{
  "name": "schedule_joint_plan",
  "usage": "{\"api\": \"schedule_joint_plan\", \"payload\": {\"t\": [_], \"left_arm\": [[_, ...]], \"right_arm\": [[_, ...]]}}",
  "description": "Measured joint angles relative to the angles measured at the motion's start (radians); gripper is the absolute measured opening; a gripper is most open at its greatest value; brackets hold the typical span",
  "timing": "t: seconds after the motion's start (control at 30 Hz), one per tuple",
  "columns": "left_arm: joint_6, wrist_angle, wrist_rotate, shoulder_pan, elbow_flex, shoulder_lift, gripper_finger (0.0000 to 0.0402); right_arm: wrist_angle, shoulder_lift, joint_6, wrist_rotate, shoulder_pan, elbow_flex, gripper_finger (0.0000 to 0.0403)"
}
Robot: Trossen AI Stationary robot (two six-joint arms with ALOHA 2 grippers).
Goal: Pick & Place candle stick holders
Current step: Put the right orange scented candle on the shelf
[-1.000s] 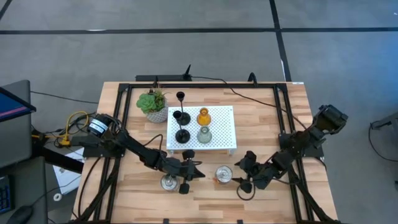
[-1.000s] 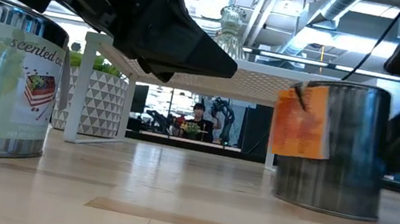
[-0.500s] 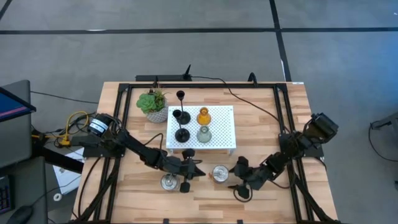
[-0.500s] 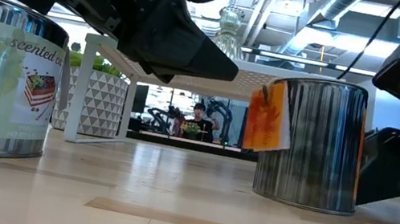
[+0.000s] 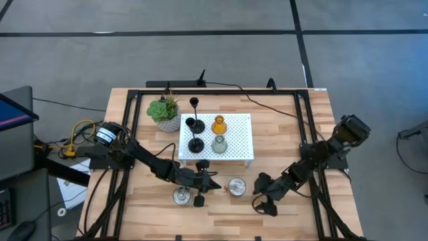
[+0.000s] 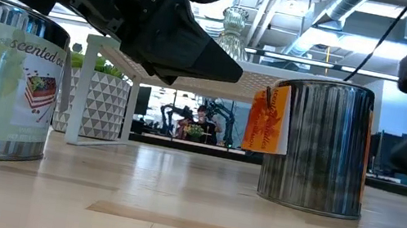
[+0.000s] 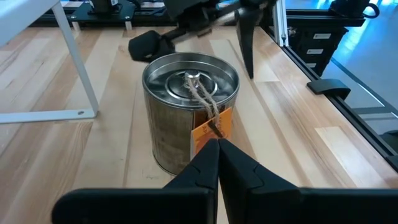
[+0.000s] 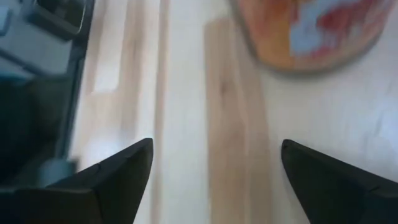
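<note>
standing on the white platform (image 5: 241, 140) at the far middle of the table (image 5: 294, 120) were four holders: two black stemmed ones (image 5: 194, 142), the amber glass one (image 5: 219, 125) and the pale green one (image 5: 219, 144), with the potted plant on the wood by its far left corner. two silvery tins remained at the near edge, so the job looked a little over half done. the left gripper (image 5: 215, 187) hung with its fingers pressed shut and empty between the left tin (image 5: 181, 196) and the right tin (image 5: 237, 187). the right gripper (image 5: 257, 199) sat spread wide just right of that right tin, gripping nothing.
</note>
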Motion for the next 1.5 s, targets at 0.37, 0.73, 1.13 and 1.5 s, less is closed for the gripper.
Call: {"api": "schedule_joint_plan", "payload": {"t": [0.37,0.73,1.13,1.5], "left_arm": [[0.000,-0.004,0.000,0.000,0.000,0.000,0.0008],[0.000,-0.007,0.000,0.000,0.000,0.000,0.0008],[0.000,-0.009,0.001,0.000,0.000,0.000,0.0008],[0.000,-0.014,0.002,0.000,-0.014,0.000,0.0008]], "right_arm": [[-0.144,-0.200,0.081,-0.062,-0.004,0.000,0.0292],[-0.511,-0.193,-0.202,0.032,-0.006,0.262,0.0281],[-0.640,0.026,-0.696,0.075,-0.013,0.487,0.0281],[-0.886,0.130,-0.686,0.104,-0.060,0.677,0.0281]]}}
